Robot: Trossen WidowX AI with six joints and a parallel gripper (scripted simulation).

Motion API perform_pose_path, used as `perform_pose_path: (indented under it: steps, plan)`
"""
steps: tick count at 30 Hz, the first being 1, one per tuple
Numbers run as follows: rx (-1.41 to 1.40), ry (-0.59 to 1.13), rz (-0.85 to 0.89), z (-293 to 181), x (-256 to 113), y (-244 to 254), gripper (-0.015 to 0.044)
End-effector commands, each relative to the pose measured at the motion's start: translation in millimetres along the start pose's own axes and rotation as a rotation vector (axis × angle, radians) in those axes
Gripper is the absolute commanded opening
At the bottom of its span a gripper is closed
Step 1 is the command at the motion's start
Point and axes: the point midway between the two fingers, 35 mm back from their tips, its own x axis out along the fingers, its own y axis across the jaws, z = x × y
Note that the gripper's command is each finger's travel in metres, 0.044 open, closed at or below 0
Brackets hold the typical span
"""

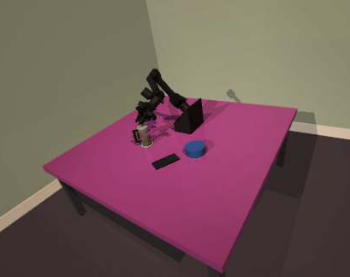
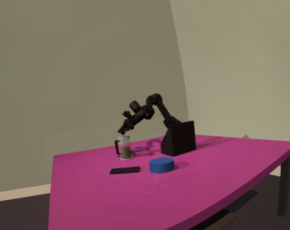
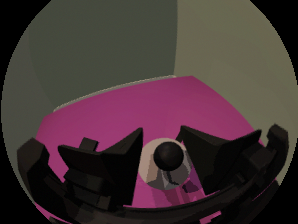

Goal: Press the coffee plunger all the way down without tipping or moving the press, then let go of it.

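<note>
The coffee press (image 1: 145, 138) (image 2: 125, 150) stands upright on the table, with a clear body, brown contents, a pale lid and a dark handle on its left side. In the wrist view its round black plunger knob (image 3: 168, 156) is in front of the pale lid (image 3: 150, 170). The knob looks close above the lid, and no rod shows between them. My gripper (image 1: 141, 121) (image 2: 122, 133) (image 3: 161, 130) is open just above the lid, with one finger on each side of the knob and gaps beside it. The fingertips hide the knob in the top and exterior views.
A black flat block (image 1: 165, 161) (image 2: 125, 170) and a blue round disc (image 1: 195, 149) (image 2: 162, 165) lie on the magenta table (image 1: 195, 205) (image 2: 98, 199) in front of the press. A dark wedge-shaped block (image 1: 190, 120) (image 2: 183, 138) stands by the arm's base.
</note>
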Motion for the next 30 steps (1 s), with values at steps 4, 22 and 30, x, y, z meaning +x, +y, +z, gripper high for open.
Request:
perform_pose_path:
  steps: [4,22,30]
  plan:
    - [0.001,-0.003,0.007,0,0,1,0.0390]
    - [-0.009,0.014,0.004,56,-58,-3,0.0440]
    - [-0.009,0.013,0.004,55,-58,-2,0.0440]
